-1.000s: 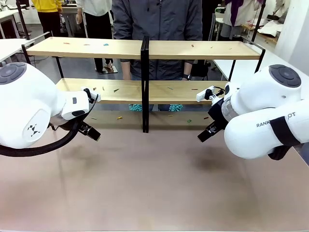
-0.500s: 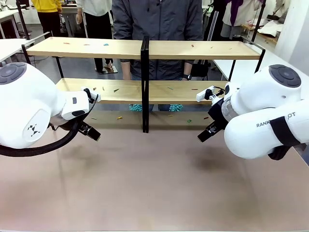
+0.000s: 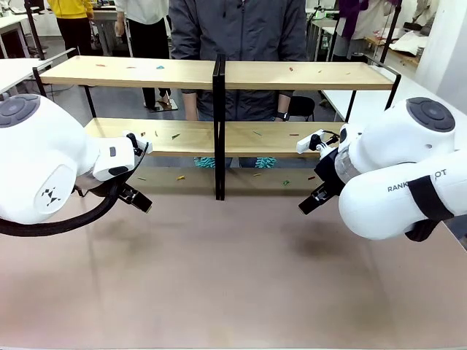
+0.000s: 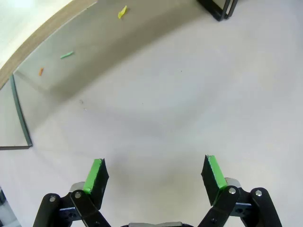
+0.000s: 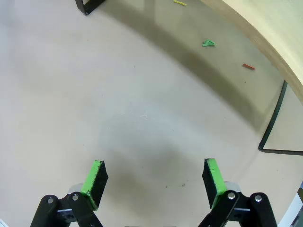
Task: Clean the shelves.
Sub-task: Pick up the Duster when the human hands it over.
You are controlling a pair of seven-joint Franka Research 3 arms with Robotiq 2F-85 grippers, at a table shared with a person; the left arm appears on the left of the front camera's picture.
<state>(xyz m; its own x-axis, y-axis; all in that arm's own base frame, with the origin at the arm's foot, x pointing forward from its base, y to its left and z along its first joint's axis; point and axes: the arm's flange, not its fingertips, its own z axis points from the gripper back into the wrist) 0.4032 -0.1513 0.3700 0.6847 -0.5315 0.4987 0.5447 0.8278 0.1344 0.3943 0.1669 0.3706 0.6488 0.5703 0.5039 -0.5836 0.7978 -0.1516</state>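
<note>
The shelves (image 3: pixel 292 75) stand across the far side of the table: two light-wood boards in a black frame with a central post (image 3: pixel 219 124). Small coloured scraps lie on both boards and on the table beneath. My left gripper (image 3: pixel 137 199) hovers low over the table in front of the left half. Its jaws are open and empty, seen in the left wrist view as the left gripper (image 4: pixel 154 172) with green pads (image 4: pixel 97 172). My right gripper (image 3: pixel 307 204) hangs in front of the right half, and the right gripper (image 5: pixel 154 177) is also open and empty.
A person in a grey jacket (image 3: pixel 241 33) stands behind the shelves. A teal frilly thing (image 3: pixel 266 162) shows below the lower board. On the table under the shelves lie a yellow scrap (image 4: pixel 122 12), a green scrap (image 5: pixel 208 43) and a red scrap (image 5: pixel 248 66).
</note>
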